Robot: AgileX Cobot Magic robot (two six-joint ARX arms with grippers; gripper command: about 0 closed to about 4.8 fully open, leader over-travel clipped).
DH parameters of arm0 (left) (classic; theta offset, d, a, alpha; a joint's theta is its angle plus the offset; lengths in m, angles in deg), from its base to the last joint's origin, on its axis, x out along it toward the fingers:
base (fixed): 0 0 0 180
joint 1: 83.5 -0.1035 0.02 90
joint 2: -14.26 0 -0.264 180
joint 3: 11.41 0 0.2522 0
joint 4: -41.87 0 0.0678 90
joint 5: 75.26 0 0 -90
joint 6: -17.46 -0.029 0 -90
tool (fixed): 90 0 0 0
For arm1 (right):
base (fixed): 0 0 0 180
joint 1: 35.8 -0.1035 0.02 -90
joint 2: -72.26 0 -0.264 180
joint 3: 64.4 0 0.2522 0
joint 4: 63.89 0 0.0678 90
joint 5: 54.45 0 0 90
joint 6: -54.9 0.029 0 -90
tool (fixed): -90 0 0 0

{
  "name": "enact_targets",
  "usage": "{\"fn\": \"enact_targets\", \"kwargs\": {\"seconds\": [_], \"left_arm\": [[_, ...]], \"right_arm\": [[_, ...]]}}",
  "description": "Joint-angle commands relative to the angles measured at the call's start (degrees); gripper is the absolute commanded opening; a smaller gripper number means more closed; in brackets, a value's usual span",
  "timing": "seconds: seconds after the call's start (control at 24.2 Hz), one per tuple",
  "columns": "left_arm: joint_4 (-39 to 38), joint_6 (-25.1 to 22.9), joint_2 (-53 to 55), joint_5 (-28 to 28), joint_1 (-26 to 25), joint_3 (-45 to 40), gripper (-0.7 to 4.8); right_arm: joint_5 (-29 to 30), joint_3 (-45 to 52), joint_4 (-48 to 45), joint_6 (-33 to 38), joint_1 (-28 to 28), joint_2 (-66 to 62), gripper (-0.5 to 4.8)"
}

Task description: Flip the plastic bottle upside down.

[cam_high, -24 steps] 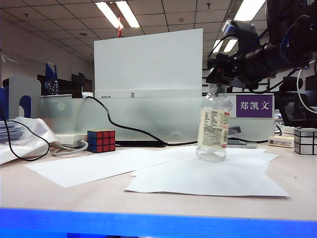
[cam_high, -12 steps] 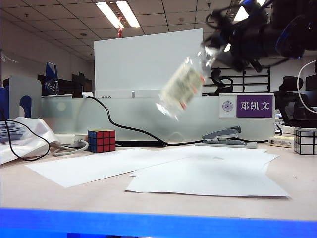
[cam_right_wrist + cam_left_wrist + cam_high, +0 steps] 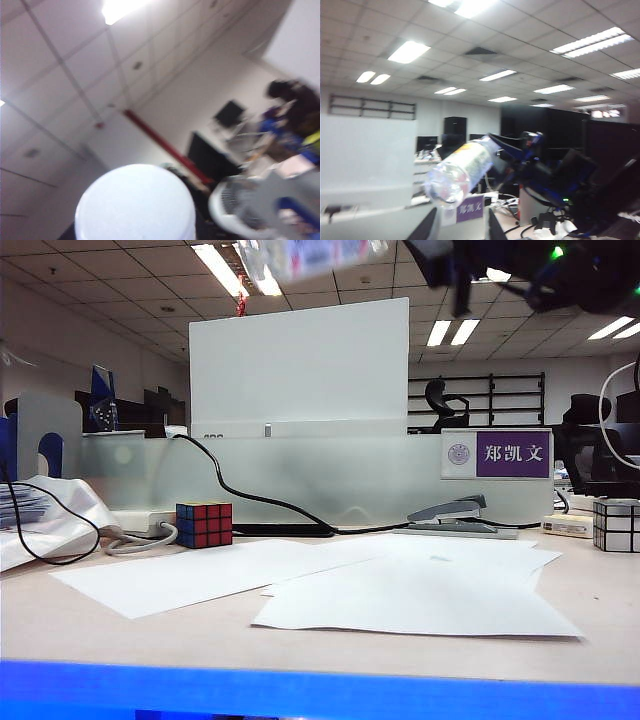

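1 bottle (image 3: 300,254) to handle: looks empty or nearly so, hence light; thin clear walls, likely to dent under a hard squeeze; smooth label, probably slick. Hangs blurred and roughly level high above the table (image 3: 600,610), at the upper edge of the exterior view. Sits clamped at the neck end in the right gripper (image 3: 440,260), base pointing away from the arm. Fills the lower part of the right wrist view with its white cap (image 3: 135,205), seen end-on.

Best taken at the neck or cap, as now: stiffest part, least give. Needs a firm hold through the turn, since a light bottle may swing or slip. Judged to stand poorly on so narrow a cap.

Left gripper (image 3: 460,230): well apart from the bottle, fingers spread, nothing between them.

Below: pale flat table with 2 or more loose paper sheets (image 3: 420,605), which may slide under a landing. Cube (image 3: 204,524) and stapler (image 3: 450,515) near the partition behind. Beyond: open office under strip lights.
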Motion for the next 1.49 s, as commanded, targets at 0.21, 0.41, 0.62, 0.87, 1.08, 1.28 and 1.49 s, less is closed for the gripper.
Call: {"fn": "enact_targets", "kwargs": {"seconds": [0.21, 0.41, 0.62, 0.87, 1.08, 1.28, 1.49], "left_arm": [[2.5, -4.4, 11.5, 14.1, 0.0, 14.1, 3.26], [2.7, -8.6, 13.3, 12.5, 0.0, 21.2, 4.36], [3.2, -23.0, 13.5, 7.5, 0.0, 23.8, 4.36], [6.8, -22.1, 16.2, 9.4, 0.0, 28.9, 4.36], [14.3, -20.3, 16.6, 10.3, 0.0, 29.4, 4.36], [24.2, -13.2, 18.7, 10.6, 0.1, 29.4, 4.36], [31.6, -8.5, 18.7, 10.7, 0.1, 29.7, 4.35]], "right_arm": [[-3.0, -6.8, -1.2, 13.9, -10.4, 0.4, -0.02], [-6.0, -16.1, -1.2, 20.2, -17.9, 0.5, -0.02], [-12.1, -24.0, -1.1, 20.5, -27.6, 0.4, -0.02], [-13.2, -25.4, -1.0, 22.1, -36.6, 0.4, -0.02], [-13.4, -25.4, 0.8, 22.3, -41.6, 0.4, -0.03], [-13.4, -25.4, 5.3, 22.3, -46.5, 0.3, -0.02], [-13.1, -25.2, 7.5, 21.8, -46.9, -0.3, -0.02]]}}
